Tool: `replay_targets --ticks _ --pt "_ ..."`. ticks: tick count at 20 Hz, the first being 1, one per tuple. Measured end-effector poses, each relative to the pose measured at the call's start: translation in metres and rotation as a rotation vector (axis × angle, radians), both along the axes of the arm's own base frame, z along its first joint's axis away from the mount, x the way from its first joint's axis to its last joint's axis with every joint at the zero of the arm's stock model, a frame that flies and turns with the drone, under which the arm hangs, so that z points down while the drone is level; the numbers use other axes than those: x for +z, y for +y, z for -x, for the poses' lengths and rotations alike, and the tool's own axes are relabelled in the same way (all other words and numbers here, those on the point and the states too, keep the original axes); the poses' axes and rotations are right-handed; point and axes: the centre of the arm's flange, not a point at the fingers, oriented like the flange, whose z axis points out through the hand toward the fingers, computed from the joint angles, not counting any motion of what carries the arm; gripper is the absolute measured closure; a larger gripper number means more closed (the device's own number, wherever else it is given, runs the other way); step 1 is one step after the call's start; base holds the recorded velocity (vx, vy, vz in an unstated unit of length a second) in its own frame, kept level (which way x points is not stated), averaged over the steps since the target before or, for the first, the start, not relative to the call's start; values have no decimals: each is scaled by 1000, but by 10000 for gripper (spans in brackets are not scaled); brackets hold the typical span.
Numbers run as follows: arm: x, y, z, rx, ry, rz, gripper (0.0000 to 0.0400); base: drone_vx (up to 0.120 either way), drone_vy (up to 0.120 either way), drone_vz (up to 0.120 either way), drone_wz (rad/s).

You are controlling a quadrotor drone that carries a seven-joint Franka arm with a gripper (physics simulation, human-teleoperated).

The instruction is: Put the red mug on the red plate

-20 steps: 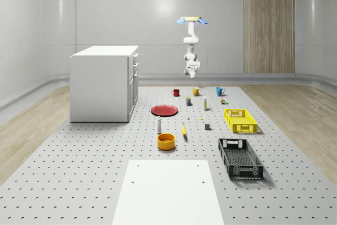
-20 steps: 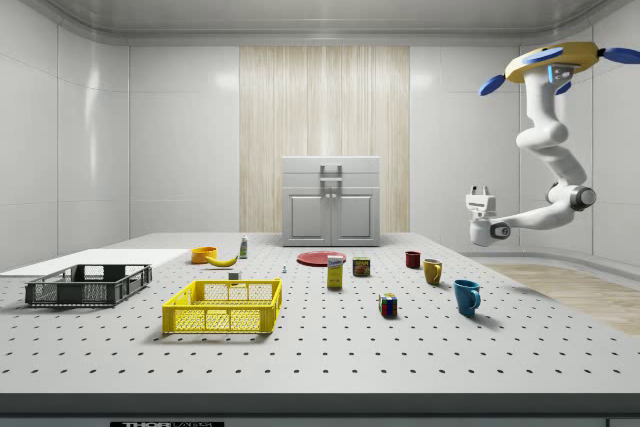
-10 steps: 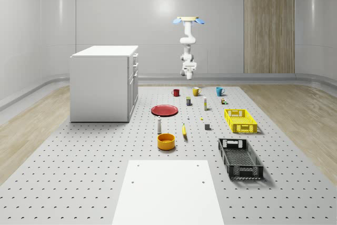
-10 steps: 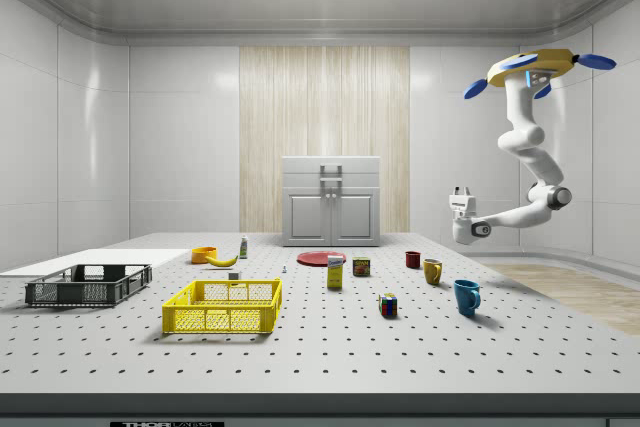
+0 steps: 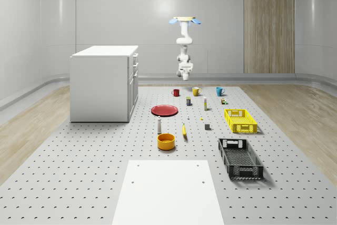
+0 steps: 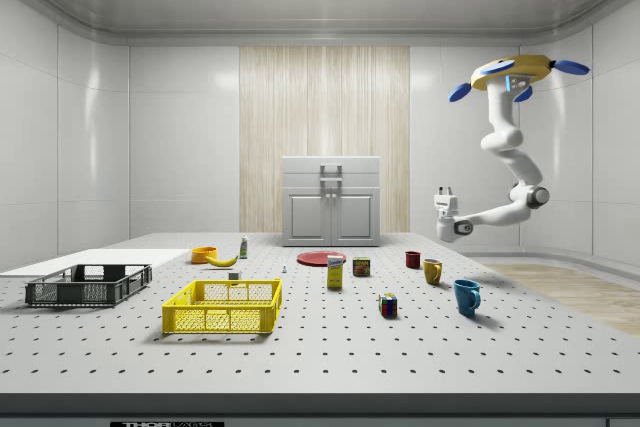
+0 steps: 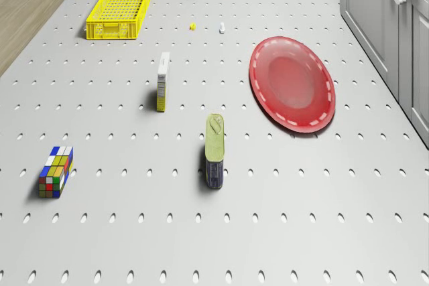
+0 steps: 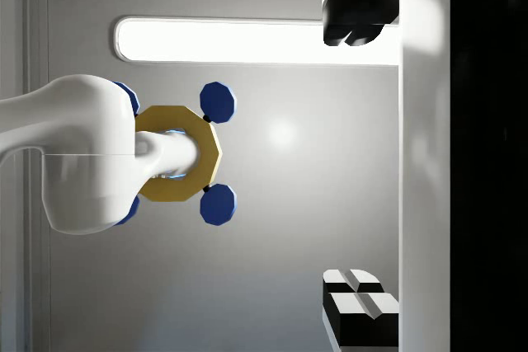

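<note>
No part of the task done so far. Red mug point(image 5: 176, 93) upright on the perforated table point(image 5: 79, 156), at about 1 o'clock from the red plate point(image 5: 165, 110) in the whole-scene view, near it but not touching. Nothing lying on the plate.

Drone point(image 5: 185, 20) hovering high above the table's far end, with the arm hanging beneath. In the side view, gripper point(image 6: 443, 194) up in the air at roughly 1 o'clock from the mug, well apart from it and turned upward rather than down toward the table. In the wrist view, fingers point(image 8: 356, 32) spread wide with nothing between them, looking back at the drone's own underside.

Left to do, judging from this: turn the gripper downward, come down to the mug, close on it, lift, carry it across toward 7 o'clock in the whole-scene view, and set it on the plate. Worth minding: the yellow mug point(image 5: 196, 91) at 3 o'clock of the red one, close enough to be clipped on the way down.
</note>
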Motion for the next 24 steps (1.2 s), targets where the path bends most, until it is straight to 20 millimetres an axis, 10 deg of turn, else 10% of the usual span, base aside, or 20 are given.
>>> replay_targets --ticks 24 --pt "-3 25 2 -6 -18 250 0 120 -105 0 0"
